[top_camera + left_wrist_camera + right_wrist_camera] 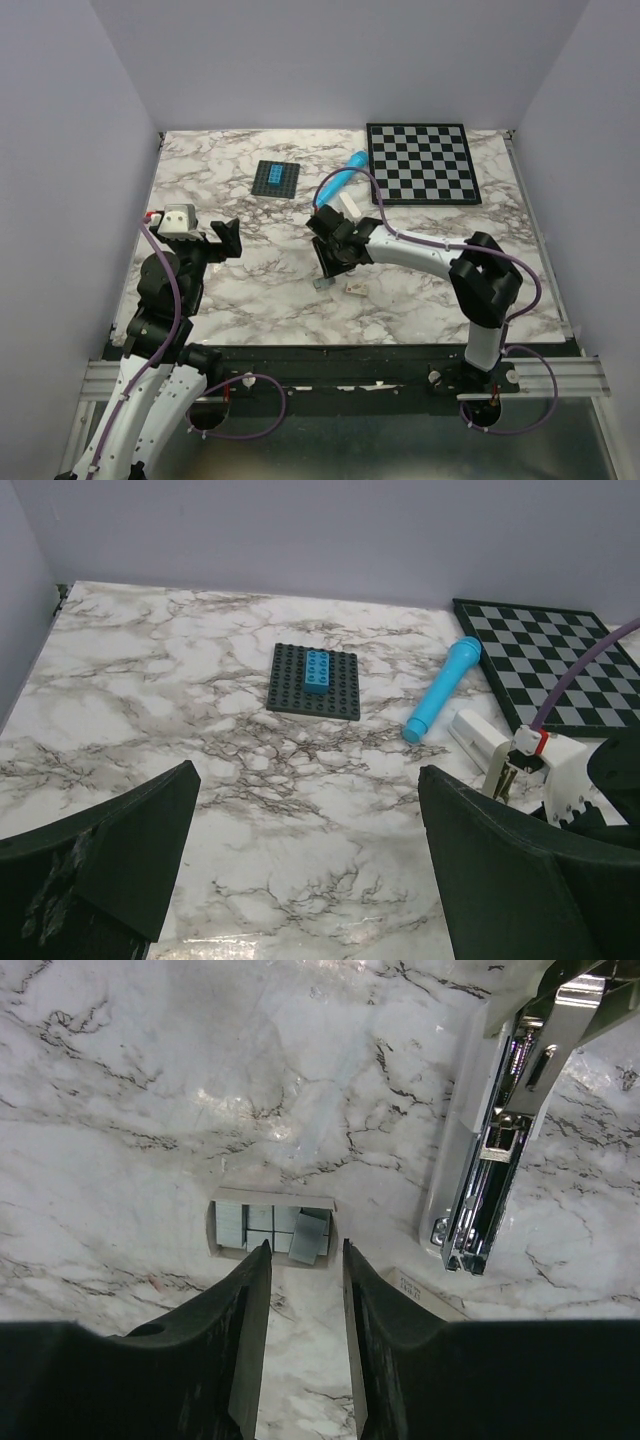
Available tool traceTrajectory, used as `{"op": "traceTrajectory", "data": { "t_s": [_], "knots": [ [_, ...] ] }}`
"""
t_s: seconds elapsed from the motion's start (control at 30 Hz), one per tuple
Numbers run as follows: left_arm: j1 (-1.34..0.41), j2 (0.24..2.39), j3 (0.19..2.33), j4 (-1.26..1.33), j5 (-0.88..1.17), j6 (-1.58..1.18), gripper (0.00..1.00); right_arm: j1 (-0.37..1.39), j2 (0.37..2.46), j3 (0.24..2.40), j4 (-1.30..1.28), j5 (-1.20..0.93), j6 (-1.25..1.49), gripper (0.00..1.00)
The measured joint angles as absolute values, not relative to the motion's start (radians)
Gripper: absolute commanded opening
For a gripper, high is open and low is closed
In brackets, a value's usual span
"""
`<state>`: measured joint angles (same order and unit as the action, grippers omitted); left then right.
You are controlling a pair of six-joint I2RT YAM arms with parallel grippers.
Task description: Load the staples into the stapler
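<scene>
The staples (308, 1235) lie in a small open cardboard tray (222, 1200) on the marble; one silvery strip is tilted across the others. My right gripper (306, 1250) hovers just over the tray's near edge. Its jaws stand a narrow gap apart with nothing between them, the tilted strip just beyond the tips. The stapler (480, 1160), cream-white, lies hinged open to the right with its metal rail exposed; it also shows in the overhead view (350, 207) and the left wrist view (478, 735). My left gripper (308, 775) is wide open above bare marble at the left (228, 238).
A flat cardboard box sleeve (425, 1290) lies beside the right finger. A blue cylinder (340, 175) lies behind the stapler. A dark baseplate with a blue brick (276, 178) and a chessboard (420, 162) sit at the back.
</scene>
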<state>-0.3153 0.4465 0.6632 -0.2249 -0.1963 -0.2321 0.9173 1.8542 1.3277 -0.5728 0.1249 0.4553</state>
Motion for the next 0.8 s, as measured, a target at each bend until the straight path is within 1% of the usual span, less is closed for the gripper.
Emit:
{"op": "traceTrajectory", "data": {
  "t_s": [0.13, 0.2, 0.43, 0.47, 0.8],
  "knots": [
    [-0.315, 0.447, 0.663, -0.225, -0.191, -0.233, 0.99, 0.918, 1.879, 1.341, -0.576, 0.125, 0.456, 0.4],
    [-0.315, 0.446, 0.663, -0.225, -0.189, -0.233, 0.99, 0.917, 1.888, 1.343, -0.579, 0.125, 0.456, 0.37],
    [-0.315, 0.446, 0.663, -0.225, -0.185, -0.233, 0.99, 0.918, 1.92, 1.354, -0.582, 0.125, 0.456, 0.36],
    [-0.315, 0.447, 0.663, -0.225, -0.185, -0.233, 0.99, 0.918, 1.921, 1.354, -0.583, 0.124, 0.455, 0.34],
    [-0.315, 0.446, 0.662, -0.225, -0.181, -0.234, 0.99, 0.923, 1.931, 1.359, -0.593, 0.117, 0.456, 0.33]
  ]
}}
